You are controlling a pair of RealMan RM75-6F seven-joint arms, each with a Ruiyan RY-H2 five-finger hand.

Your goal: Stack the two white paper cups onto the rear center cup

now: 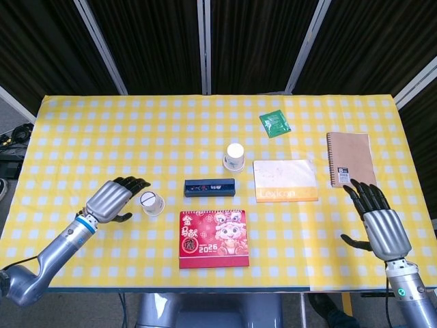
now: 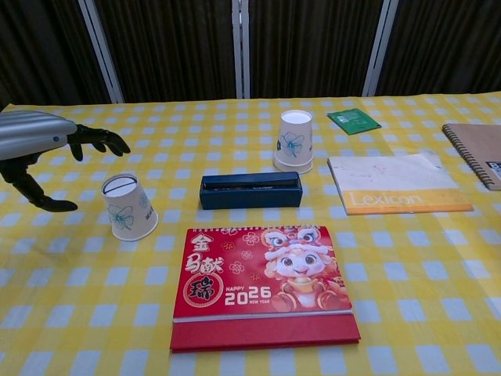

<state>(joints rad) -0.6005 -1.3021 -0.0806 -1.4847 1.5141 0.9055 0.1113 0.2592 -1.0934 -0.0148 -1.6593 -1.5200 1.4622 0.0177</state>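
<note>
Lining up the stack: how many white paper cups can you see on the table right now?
2. One cup stands upside down at front left, just beside the open left hand. The other cup stands upside down at rear center, behind the dark blue box. No third cup shows.

The red desk calendar (image 2: pixel 264 286) reads "HAPPY 2026 NEW YEAR" along its lower face, with gold Chinese characters at its nine o'clock side that are too stylised to make out. At its two o'clock, the white pad (image 2: pixel 398 184) carries "Lexicon" on an orange band. The spiral notebook's (image 1: pixel 351 158) label shows a "B"; the rest is too small.
</note>
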